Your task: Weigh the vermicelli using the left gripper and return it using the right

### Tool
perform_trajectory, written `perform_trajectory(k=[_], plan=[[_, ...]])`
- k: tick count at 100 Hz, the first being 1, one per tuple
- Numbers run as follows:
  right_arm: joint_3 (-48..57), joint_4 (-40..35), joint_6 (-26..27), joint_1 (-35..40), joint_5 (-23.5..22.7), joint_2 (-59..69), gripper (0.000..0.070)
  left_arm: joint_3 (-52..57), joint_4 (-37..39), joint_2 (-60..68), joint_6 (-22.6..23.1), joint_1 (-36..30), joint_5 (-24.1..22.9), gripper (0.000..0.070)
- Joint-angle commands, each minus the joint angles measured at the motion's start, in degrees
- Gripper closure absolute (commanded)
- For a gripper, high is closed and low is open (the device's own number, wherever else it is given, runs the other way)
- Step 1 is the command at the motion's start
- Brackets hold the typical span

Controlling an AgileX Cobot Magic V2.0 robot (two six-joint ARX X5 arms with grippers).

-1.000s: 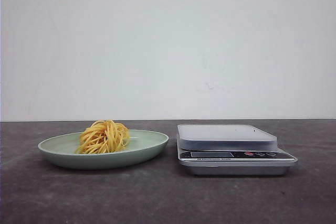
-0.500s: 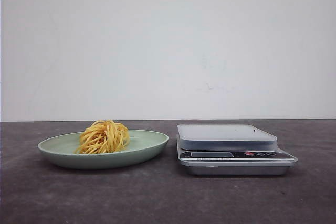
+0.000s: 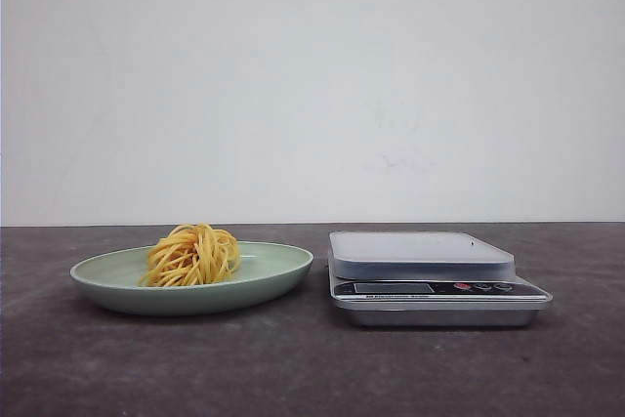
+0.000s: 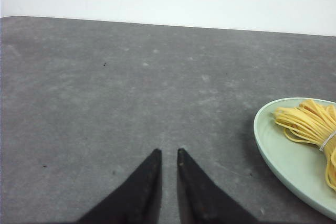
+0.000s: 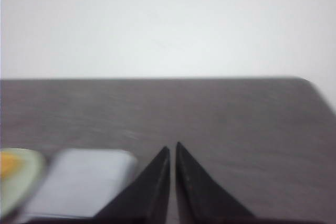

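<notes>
The vermicelli (image 3: 193,254), a round nest of yellow-orange strands, lies in the middle of a pale green plate (image 3: 278,269). Neither gripper shows in the front view. In the left wrist view my left gripper (image 4: 168,151) hovers over bare table, shut with only a narrow slit between its tips and nothing in it. The plate (image 4: 275,148) and the vermicelli (image 4: 307,123) lie off to one side of it, apart from the fingers. My right gripper (image 5: 172,146) is shut and empty in a blurred right wrist view, beside the scale (image 5: 84,179).
A silver kitchen scale (image 3: 420,253) with a flat grey platform stands just right of the plate, its display and buttons facing the front. The dark grey table (image 3: 312,368) ends at a white wall behind. The table's rounded far corner (image 5: 307,82) shows in the right wrist view.
</notes>
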Motion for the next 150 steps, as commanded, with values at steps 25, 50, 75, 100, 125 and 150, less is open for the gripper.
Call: perform_trajectory(k=[25,50,75,100,125,150], plan=[[-17.73,13.55,-0.68,-16.79,-6.21,-7.28,0.0689,-1.05,-0.28,-0.09,0.72,0.11,0.04,0.0685],[-28.20,20.00,-1.11,-18.45,-10.78,-7.28,0.0689,-1.05,-0.26,-0.02,0.72,0.11,0.07,0.0684],[-36.28,29.40,-4.66,-18.95,-11.63,-7.30,0.0689,-1.05,-0.28,0.00,0.72,0.11,0.02,0.0685],[-37.44,28.30,-12.00,-18.99,-13.51,-7.30,0.0689,-1.05,-0.28,0.00,0.72,0.11,0.02,0.0684],[-37.44,27.67,-12.68,-19.65,-13.53,-7.30,0.0689,-1.05,-0.31,0.00,0.72,0.11,0.02,0.0685],[-37.44,29.20,-12.24,-19.56,-14.56,-7.30,0.0689,-1.05,-0.28,0.00,0.72,0.11,0.04,0.0685]])
